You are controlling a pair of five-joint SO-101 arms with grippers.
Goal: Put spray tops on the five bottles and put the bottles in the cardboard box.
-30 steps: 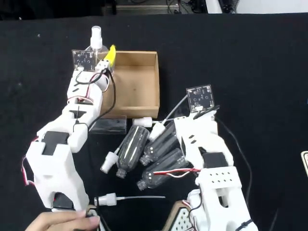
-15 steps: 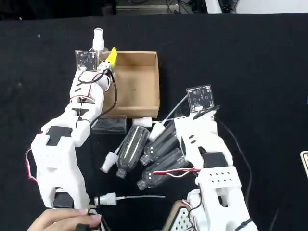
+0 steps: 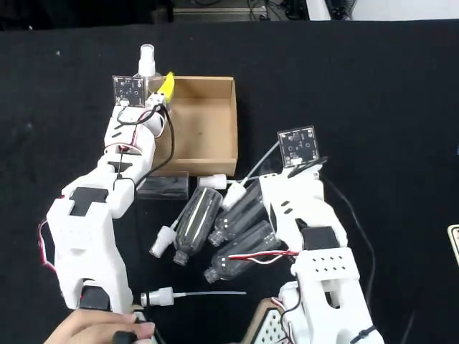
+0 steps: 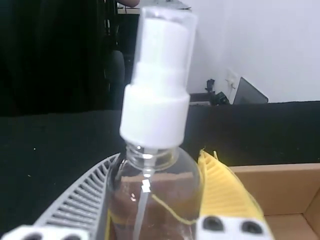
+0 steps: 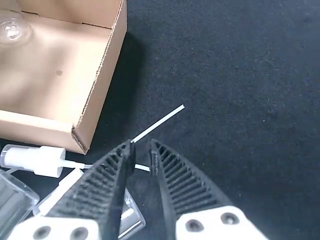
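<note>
**Capped bottle held upright at the box corner**

The left gripper, one finger grey and one yellow, is clamped on either side of a clear round plastic bottle. The bottle stands upright with a white spray top seated on its neck. The left wrist view also shows the thin dip tube inside it. The high view places that bottle at the far left corner of the open brown cardboard box. In the right wrist view its clear base shows against the box's inside; whether it rests on the floor I cannot tell.

The right gripper has its black fingers parted by a slim gap, gripping nothing, above a loose white tube on the black table. Three uncapped clear bottles lie beside that arm, with loose spray tops around them.
</note>
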